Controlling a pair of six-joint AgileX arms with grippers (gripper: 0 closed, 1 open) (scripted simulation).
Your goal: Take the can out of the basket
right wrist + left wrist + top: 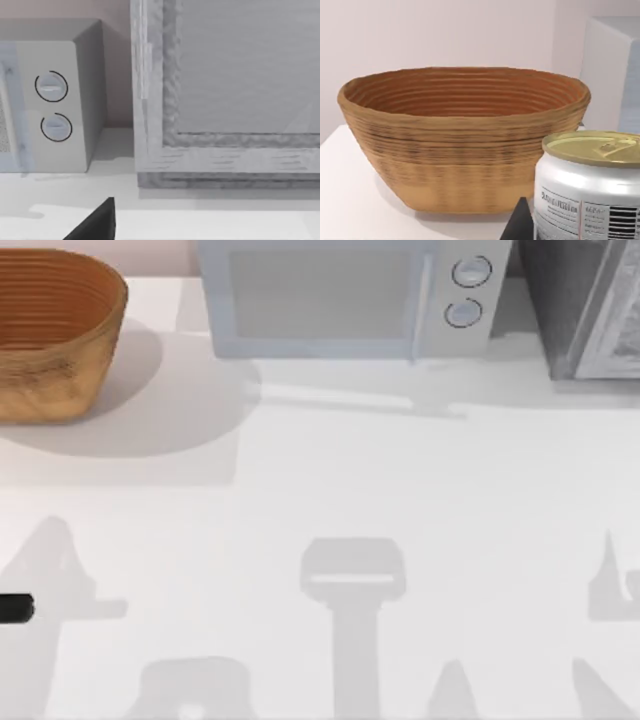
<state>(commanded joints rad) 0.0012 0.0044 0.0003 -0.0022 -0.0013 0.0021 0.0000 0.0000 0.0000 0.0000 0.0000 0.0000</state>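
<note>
Can (pixel 590 185) sits outside the basket (pixel 462 145), just beside its wall, right at the left claw, whose state I can't tell; looks light, rigid, thin-walled and slick, so grip mid-body across the round side with modest squeeze, not the rim.

Left hand (pixel 520 222): matte black, pointed fingertip. Right hand (pixel 97 222): same plain black wedge, no markings.
</note>
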